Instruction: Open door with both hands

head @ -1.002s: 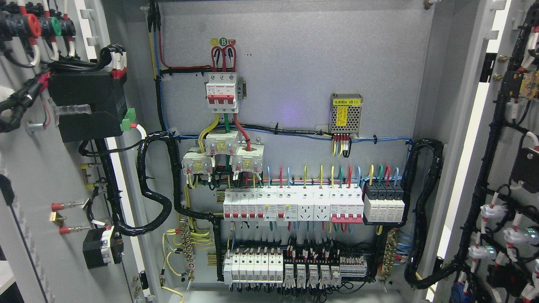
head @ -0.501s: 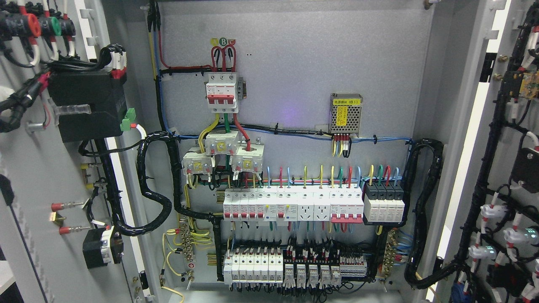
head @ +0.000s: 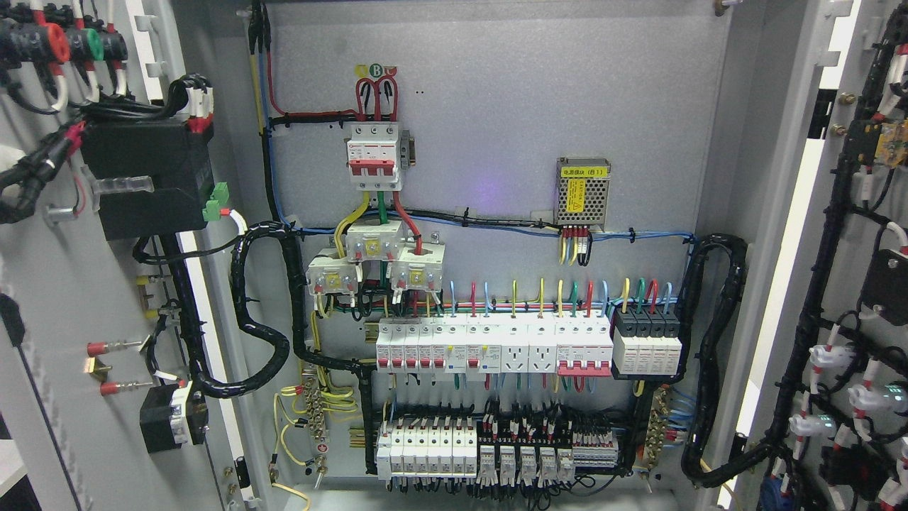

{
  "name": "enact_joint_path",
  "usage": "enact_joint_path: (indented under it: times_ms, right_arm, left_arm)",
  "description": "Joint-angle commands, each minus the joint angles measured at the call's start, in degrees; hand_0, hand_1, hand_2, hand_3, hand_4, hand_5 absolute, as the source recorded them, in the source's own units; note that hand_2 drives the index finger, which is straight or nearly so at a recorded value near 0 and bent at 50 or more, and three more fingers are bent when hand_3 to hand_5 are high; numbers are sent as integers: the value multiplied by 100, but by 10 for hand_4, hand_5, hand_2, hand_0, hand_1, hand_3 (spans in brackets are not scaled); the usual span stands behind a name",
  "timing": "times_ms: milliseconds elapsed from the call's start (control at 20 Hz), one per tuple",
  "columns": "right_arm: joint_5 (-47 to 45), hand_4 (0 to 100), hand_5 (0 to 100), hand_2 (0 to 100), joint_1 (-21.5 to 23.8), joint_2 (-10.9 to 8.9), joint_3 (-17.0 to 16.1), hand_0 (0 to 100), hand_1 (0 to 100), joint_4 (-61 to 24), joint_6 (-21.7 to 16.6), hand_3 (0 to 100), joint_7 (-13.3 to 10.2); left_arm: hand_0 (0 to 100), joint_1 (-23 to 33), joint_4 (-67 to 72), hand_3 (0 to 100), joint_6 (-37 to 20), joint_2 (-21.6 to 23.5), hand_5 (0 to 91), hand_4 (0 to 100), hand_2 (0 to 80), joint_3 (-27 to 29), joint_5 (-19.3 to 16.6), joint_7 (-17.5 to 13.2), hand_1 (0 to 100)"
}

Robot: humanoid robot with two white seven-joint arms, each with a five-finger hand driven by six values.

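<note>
Both cabinet doors stand swung wide; neither hand is seen, so its state cannot be told.
The grey metal left door [head: 50, 298] and grey metal right door [head: 844, 234] carry exposed black wiring looms [head: 816, 312]; these could be snagged if the doors were pushed further.

Both grey cabinet doors swung wide open. Left door [head: 64, 298] at picture's left, inner face showing with black boxes and wiring. Right door [head: 862, 270] at picture's right, inner face carrying black cable looms and indicator backs.
</note>
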Motion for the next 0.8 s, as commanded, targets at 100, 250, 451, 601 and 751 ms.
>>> enact_joint_path:
  times_ms: [100,250,451,601,751]
  right_arm:
    - [-15,0,0,0,26,99,-578,384,0,-175,-110,0,-86]
    - [-15,0,0,0,26,72,-754,383,0,-175,-155,0,-86]
    - [-50,0,0,0,26,72,-930,383,0,-166,-128,0,-182]
    - [-59,0,0,0,26,63,-1036,383,0,-166,-128,0,-358]
    - [-59,0,0,0,26,28,-1123,383,0,-166,-128,0,-367]
  left_arm:
    - [0,-68,-453,0,-2521,-361,0,0,0,-15,-2,-6,0]
    - [0,-129,-479,0,-2898,-396,0,0,0,29,24,-6,0]
    - [0,-191,-593,0,-3216,-431,0,0,0,275,209,2,0]
    - [0,-393,-620,0,-3286,-484,0,0,0,670,489,151,0]
    - [0,-595,-620,0,-3286,-449,0,0,0,961,744,161,0]
